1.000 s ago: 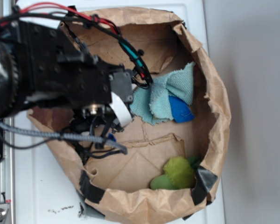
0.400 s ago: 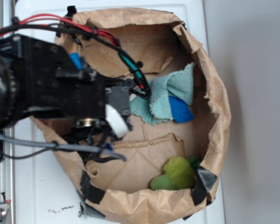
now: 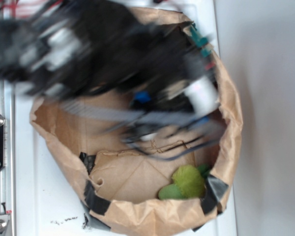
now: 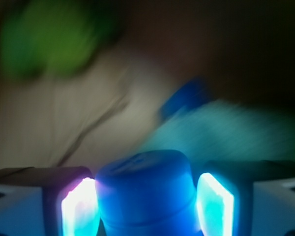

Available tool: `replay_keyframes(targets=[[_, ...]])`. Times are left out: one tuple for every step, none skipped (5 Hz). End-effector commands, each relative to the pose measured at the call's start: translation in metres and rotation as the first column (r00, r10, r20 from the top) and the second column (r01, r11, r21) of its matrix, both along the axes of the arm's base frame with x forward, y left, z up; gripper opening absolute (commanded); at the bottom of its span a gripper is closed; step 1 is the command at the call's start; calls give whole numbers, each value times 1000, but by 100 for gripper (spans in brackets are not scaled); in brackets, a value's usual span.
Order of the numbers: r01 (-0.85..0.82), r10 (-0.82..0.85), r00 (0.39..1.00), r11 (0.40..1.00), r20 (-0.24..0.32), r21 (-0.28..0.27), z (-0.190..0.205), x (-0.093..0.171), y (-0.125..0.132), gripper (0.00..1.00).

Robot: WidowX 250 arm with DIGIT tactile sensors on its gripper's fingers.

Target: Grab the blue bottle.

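White tabletop (image 3: 34, 196) is seen under a crumpled brown paper bag (image 3: 137, 216) that is rolled down into a shallow basin and patched with dark tape along its near rim. Most of the bag's far half is covered by the black robot arm (image 3: 88, 49), which is heavily smeared by motion blur in the exterior view. A green plush toy (image 3: 187, 182) is seen lying inside the bag at its near right corner.

In the wrist view, the end effector (image 4: 147, 204) is shown clamped on the blue bottle (image 4: 145, 191): the bottle's rounded blue body is seated between the two pale fingers (image 4: 78, 209), touching both. A small patch of the same blue is caught under the blurred arm in the exterior view, near the bag's middle. Beyond the bottle, a blurred teal cloth (image 4: 226, 132) and a darker blue object (image 4: 187, 96) beside it are made out on the bag's floor.
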State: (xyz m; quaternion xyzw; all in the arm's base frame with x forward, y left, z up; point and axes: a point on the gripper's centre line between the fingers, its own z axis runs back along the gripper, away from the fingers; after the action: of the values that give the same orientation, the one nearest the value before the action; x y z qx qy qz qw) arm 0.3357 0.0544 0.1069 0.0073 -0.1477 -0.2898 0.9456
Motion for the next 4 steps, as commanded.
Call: replay_keyframes(targets=[[-103, 111, 988, 991, 110, -81, 61, -21, 40, 0], [-89, 96, 977, 995, 191, -46, 59, -43, 28, 0], [-100, 105, 980, 994, 171, -38, 57, -40, 27, 0], [-268, 261, 948, 963, 182, 15, 64, -44, 27, 0]])
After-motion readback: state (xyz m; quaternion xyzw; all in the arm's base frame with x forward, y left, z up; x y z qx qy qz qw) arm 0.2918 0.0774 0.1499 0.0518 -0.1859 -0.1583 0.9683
